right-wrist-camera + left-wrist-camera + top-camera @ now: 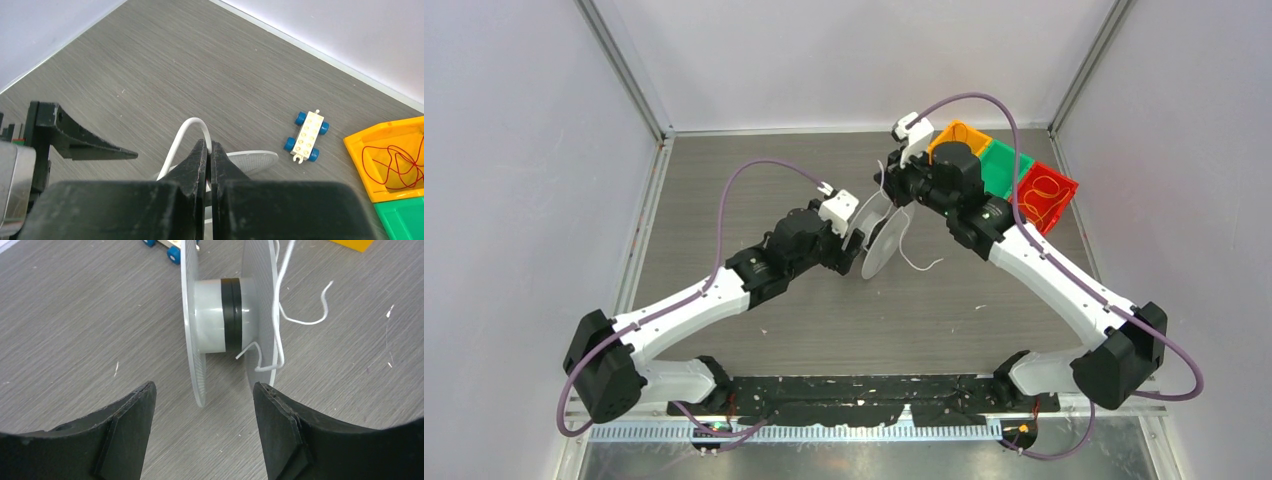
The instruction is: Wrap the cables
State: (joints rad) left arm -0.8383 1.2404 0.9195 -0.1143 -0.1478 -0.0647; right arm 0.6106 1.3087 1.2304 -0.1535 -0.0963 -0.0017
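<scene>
Right gripper pinching the white cord above the spool
left gripper spread wide around it, toy wheelbase near orange bin, far right corner

One clear spool and one white cord are being shown. Three bins, orange, green and red, are being counted, plus one wheeled toy block.
</scene>
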